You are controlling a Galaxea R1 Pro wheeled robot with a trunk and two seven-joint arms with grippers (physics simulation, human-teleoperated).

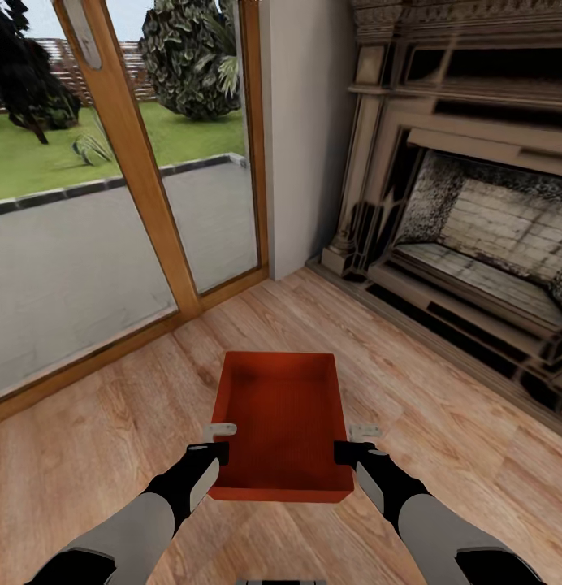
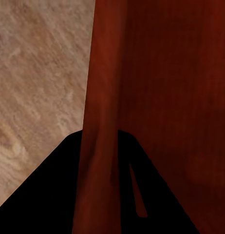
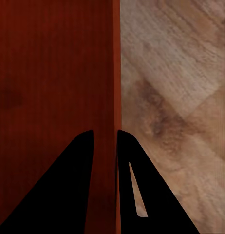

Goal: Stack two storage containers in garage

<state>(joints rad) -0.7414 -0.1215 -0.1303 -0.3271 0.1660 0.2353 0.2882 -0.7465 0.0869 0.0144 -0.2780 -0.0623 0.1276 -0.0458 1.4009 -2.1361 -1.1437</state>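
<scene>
Container [image 1: 283,422], one, between two jaws.

Your head camera looks forward and down from above both arms, over the wood plank floor [image 1: 110,439] toward the glass door [image 1: 86,203] and fireplace [image 1: 476,219]. Your two wrist cameras sit tight against opposite side walls of the red-orange container [image 1: 283,418], each sighting along its fingers; all three views share container and planks.
</scene>
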